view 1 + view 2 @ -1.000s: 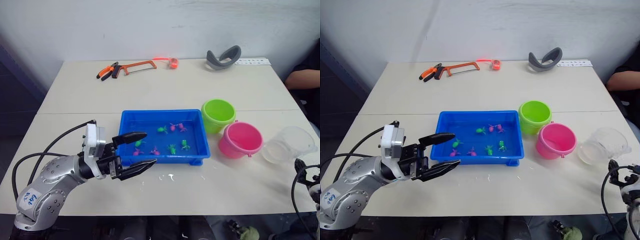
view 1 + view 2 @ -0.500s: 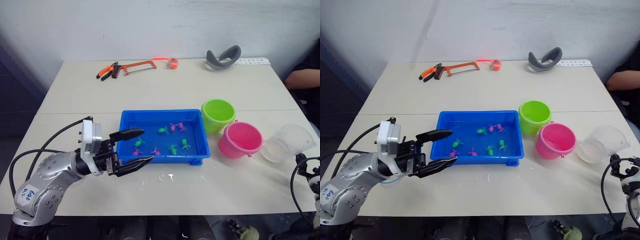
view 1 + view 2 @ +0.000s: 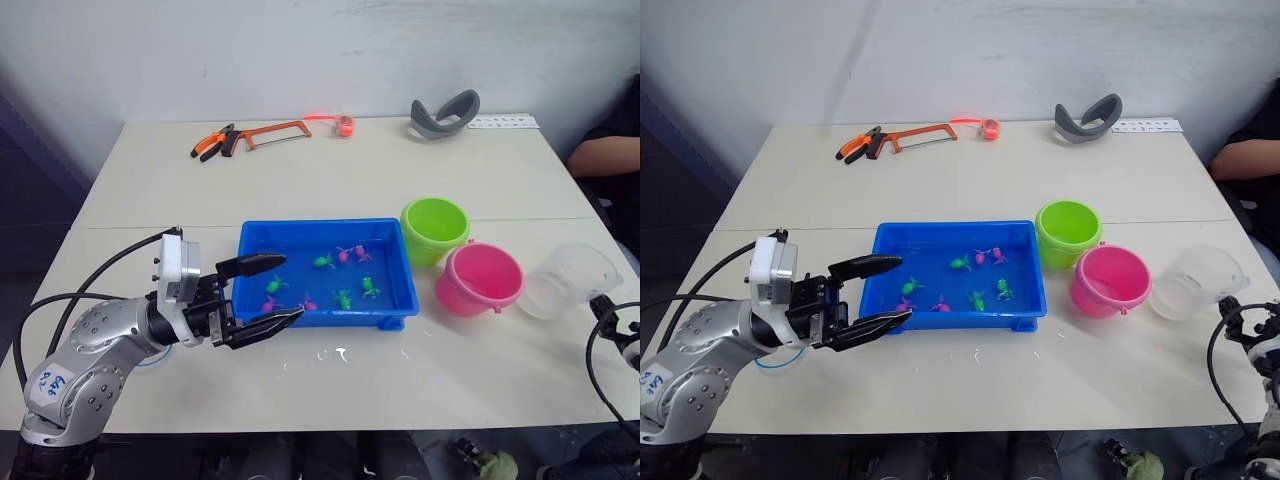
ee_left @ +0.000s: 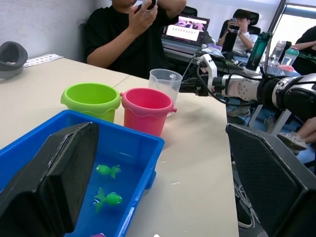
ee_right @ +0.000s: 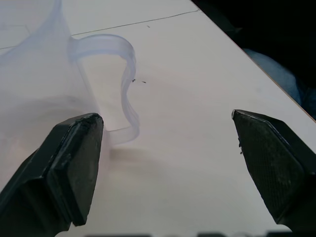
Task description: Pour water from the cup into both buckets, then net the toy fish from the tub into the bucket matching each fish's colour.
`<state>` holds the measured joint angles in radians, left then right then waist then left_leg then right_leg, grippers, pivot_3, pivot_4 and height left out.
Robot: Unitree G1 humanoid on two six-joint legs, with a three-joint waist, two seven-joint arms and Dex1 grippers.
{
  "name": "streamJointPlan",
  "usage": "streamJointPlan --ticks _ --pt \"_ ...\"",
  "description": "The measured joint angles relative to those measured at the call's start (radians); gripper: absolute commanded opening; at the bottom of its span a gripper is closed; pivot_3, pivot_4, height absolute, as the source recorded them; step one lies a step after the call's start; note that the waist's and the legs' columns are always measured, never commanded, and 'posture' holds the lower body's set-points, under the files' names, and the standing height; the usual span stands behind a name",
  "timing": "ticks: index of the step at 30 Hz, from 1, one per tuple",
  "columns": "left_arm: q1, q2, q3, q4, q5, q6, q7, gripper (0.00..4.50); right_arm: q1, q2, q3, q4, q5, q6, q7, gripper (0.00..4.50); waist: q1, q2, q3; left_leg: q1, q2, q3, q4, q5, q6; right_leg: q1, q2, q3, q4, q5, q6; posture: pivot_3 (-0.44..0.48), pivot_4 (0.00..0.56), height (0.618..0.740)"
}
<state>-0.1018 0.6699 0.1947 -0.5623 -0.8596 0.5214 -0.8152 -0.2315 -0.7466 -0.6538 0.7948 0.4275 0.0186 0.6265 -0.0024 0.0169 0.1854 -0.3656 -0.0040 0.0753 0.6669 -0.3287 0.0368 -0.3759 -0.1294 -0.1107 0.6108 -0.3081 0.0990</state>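
The shallow rectangular bright blue plastic tub stood at the centre of the cream-coloured bench, holding water and several tiny plastic toy fish, some bright green and some pink-magenta, scattered across its floor. At about 2 o'clock from the tub, just beside its corner, stood the small lime green plastic bucket; the small pink plastic bucket stood at 3 o'clock from the tub and touching or nearly touching the green one. The clear, colourless wide plastic cup stood at 3 o'clock from the pink bucket, near the bench edge, upright with its handle turned toward the right gripper. That gripper's jaws were released and spread wide, the handle lying between them, close to one finger but not gripped. The left gripper was at 9 o'clock of the tub, jaws released, one finger reaching over the tub's near wall and the other outside it, holding nothing. At 12 o'clock, along the far side of the bench, lay an orange-framed hacksaw, orange-handled pliers and a grey curved headrest-like object. A person's dark sleeve and forearm showed at the bench's 3 o'clock edge.
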Motion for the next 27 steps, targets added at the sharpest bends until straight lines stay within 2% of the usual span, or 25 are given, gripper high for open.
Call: streamJointPlan --ticks 11,27 --pt "-0.016 0.016 0.001 0.029 0.001 0.0 -0.024 4.47 -0.077 -0.033 0.073 0.124 -0.016 -0.004 0.17 4.5 0.0 -0.001 0.0 0.0 0.0 0.0 0.0 0.0 0.0 0.0 0.0 0.0 0.0 0.0 0.0 0.0 0.15 0.74" --pt "-0.052 0.019 0.002 0.068 0.024 -0.002 -0.045 4.47 -0.113 0.011 0.117 0.161 -0.052 -0.137 0.123 4.5 0.0 -0.001 0.001 0.0 0.0 0.0 0.0 0.0 -0.001 0.0 0.0 -0.001 -0.001 0.0 0.0 0.0 0.15 0.74"
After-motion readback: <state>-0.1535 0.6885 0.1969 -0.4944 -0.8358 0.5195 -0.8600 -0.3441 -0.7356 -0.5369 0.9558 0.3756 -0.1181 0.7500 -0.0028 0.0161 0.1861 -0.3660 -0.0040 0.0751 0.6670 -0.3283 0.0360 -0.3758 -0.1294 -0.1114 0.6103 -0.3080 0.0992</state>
